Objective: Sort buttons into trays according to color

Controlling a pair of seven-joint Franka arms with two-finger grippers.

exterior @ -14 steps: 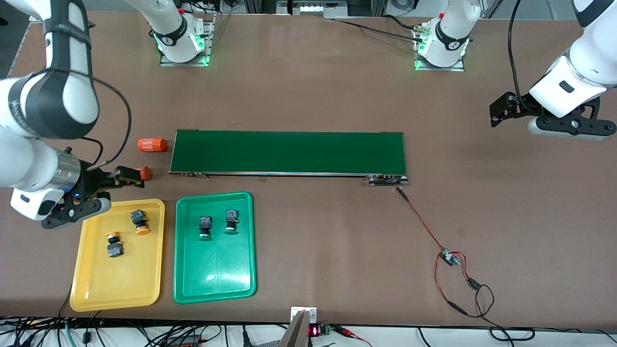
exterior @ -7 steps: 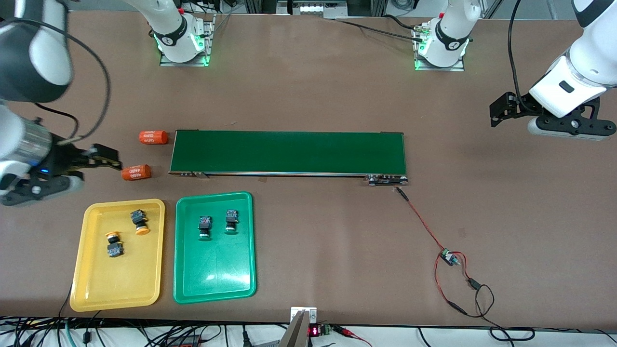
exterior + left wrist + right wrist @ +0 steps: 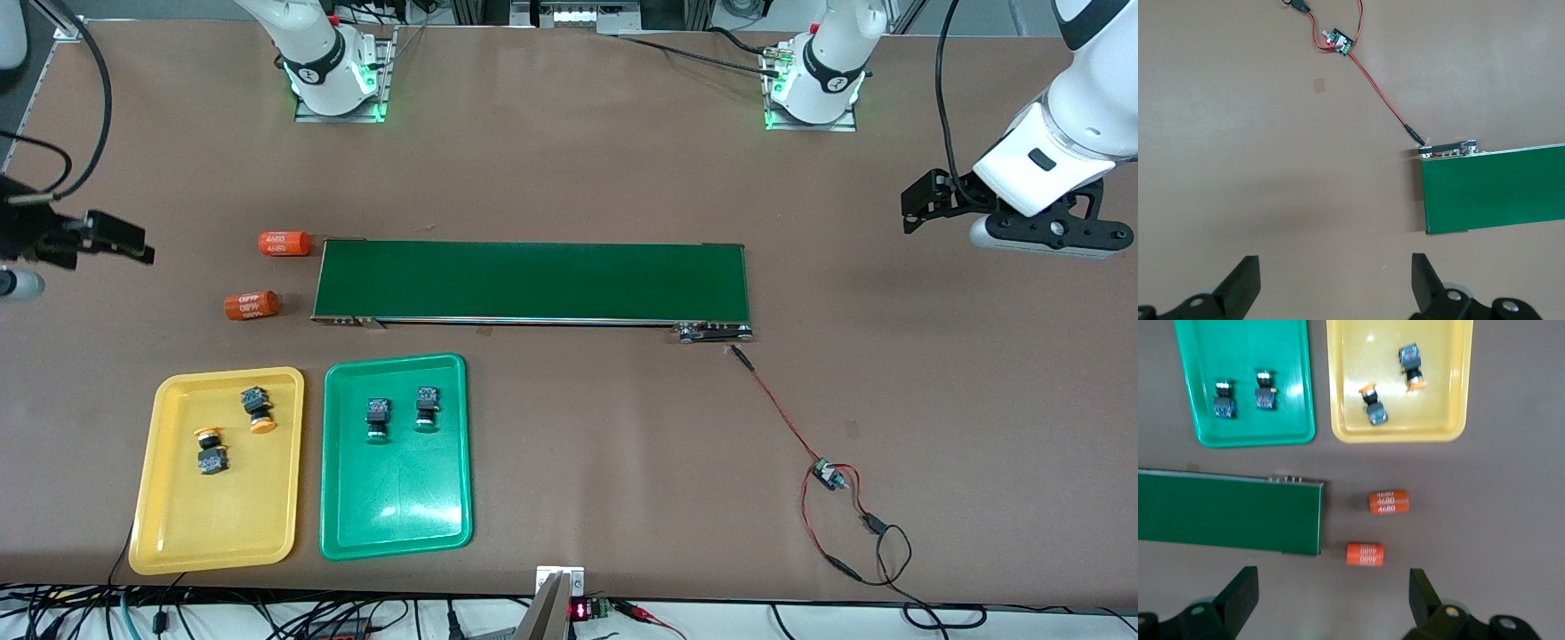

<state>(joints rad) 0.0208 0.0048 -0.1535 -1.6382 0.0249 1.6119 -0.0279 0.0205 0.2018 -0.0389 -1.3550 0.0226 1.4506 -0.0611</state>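
Note:
Two yellow-orange buttons (image 3: 259, 409) (image 3: 210, 452) lie in the yellow tray (image 3: 178, 524). Two green buttons (image 3: 378, 418) (image 3: 426, 409) lie in the green tray (image 3: 396, 516). The right wrist view shows both trays, yellow (image 3: 1398, 433) and green (image 3: 1245, 437), with their buttons. My right gripper (image 3: 1331, 600) is open and empty, up over bare table near the two orange cylinders, at the right arm's end of the table. My left gripper (image 3: 1040, 236) is open and empty, up over bare table at the left arm's end, and waits; it also shows in the left wrist view (image 3: 1333, 283).
A long dark-green conveyor belt (image 3: 533, 280) lies across the middle. Two orange "4680" cylinders (image 3: 284, 243) (image 3: 252, 305) lie beside its end toward the right arm. A red cable with a small board (image 3: 831, 476) runs from its other end.
My right gripper has risen from beside the yellow tray and swung out toward the right arm's end of the table. The trays, buttons and left arm have not moved.

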